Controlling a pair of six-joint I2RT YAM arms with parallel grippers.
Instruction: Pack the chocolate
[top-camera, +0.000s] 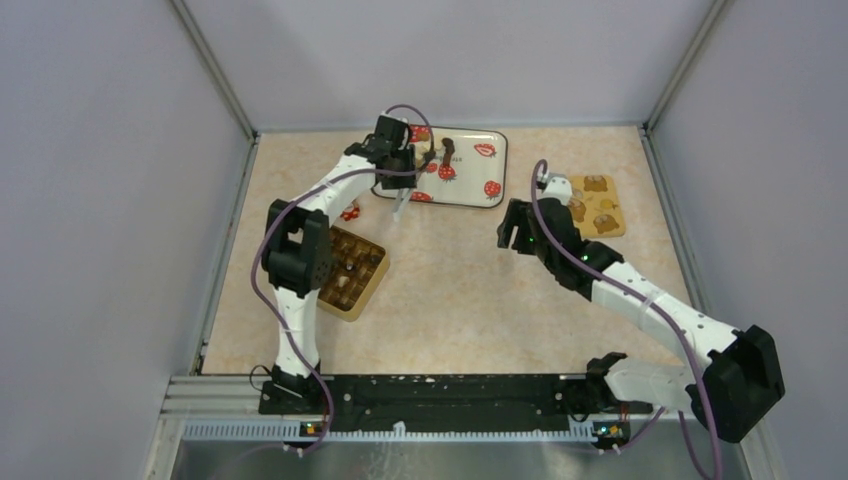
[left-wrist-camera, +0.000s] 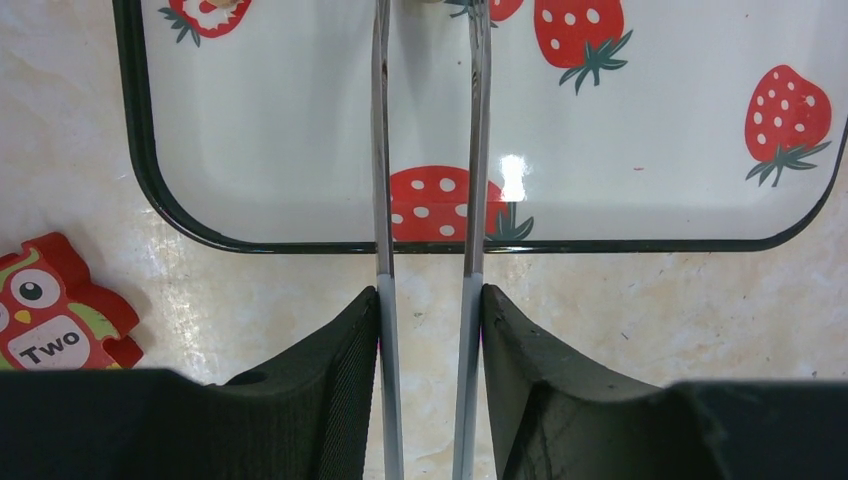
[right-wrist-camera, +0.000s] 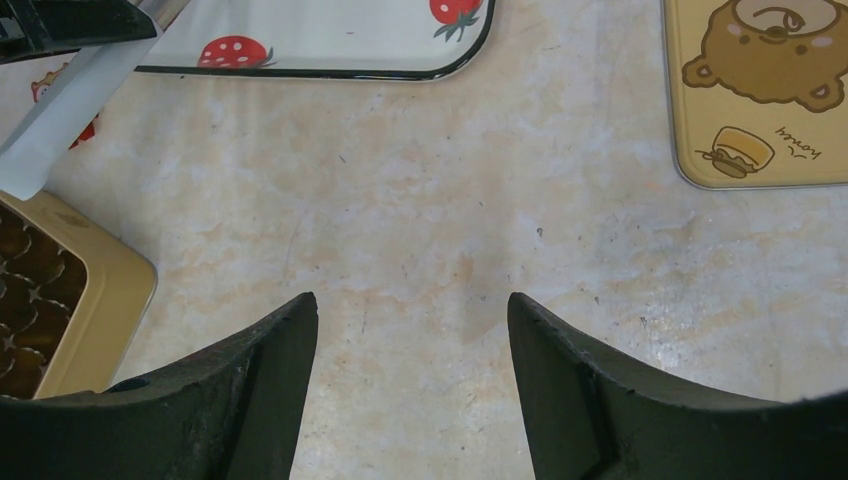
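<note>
My left gripper (top-camera: 398, 165) is shut on metal tongs (left-wrist-camera: 382, 200), whose two blades run from between my jaws (left-wrist-camera: 430, 295) out over the white strawberry-print tray (top-camera: 470, 178). The tong tips reach the top edge of the left wrist view, so what they touch is cut off. Small brown chocolate pieces (top-camera: 421, 133) lie on the tray, near the tips. A mostly empty brown divided insert fills the gold box (top-camera: 375, 272), whose corner also shows in the right wrist view (right-wrist-camera: 95, 300). My right gripper (top-camera: 515, 225) is open and empty above bare table (right-wrist-camera: 412, 300).
The yellow bear-print lid (top-camera: 597, 205) lies flat at the right, also in the right wrist view (right-wrist-camera: 760, 100). A red owl puzzle piece (left-wrist-camera: 60, 320) lies left of the tray's near edge (left-wrist-camera: 500, 245). Grey walls enclose the table on three sides.
</note>
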